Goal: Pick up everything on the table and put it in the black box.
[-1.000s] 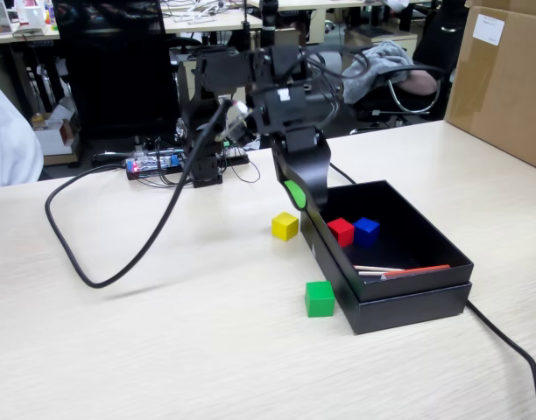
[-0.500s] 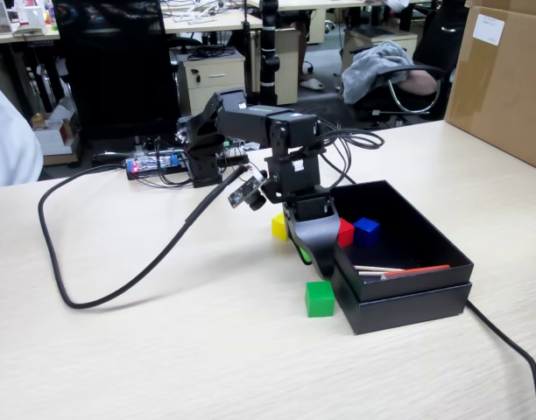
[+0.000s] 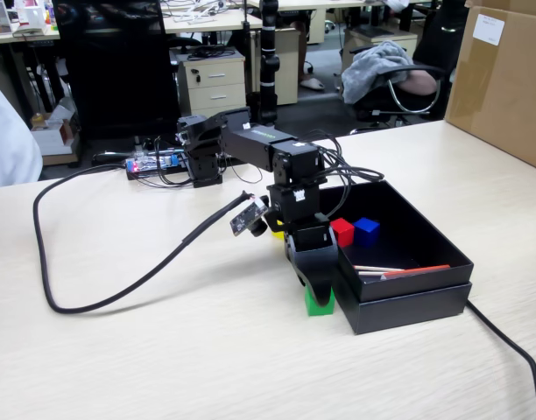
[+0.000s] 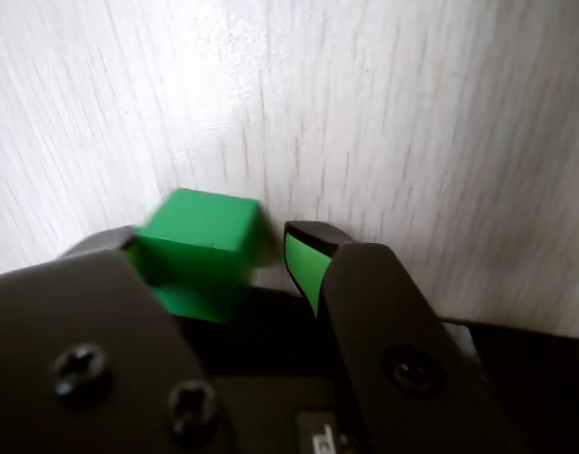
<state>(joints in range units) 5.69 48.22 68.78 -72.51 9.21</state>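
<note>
Since the earlier frame the arm has dropped from above the black box (image 3: 408,262) rim to table (image 3: 163,350) level. Gripper (image 4: 261,255) now straddles the green cube (image 4: 197,236), which rests just outside the box wall; jaws apart, not yet clamped, cube between them.

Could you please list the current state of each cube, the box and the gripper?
gripper: open, lowered around the green cube
green cube: on the table beside the box, between the jaws, not gripped
yellow cube: on the table, mostly hidden behind the arm
red cube: in the black box
blue cube: in the black box
black box: open, upright
</note>
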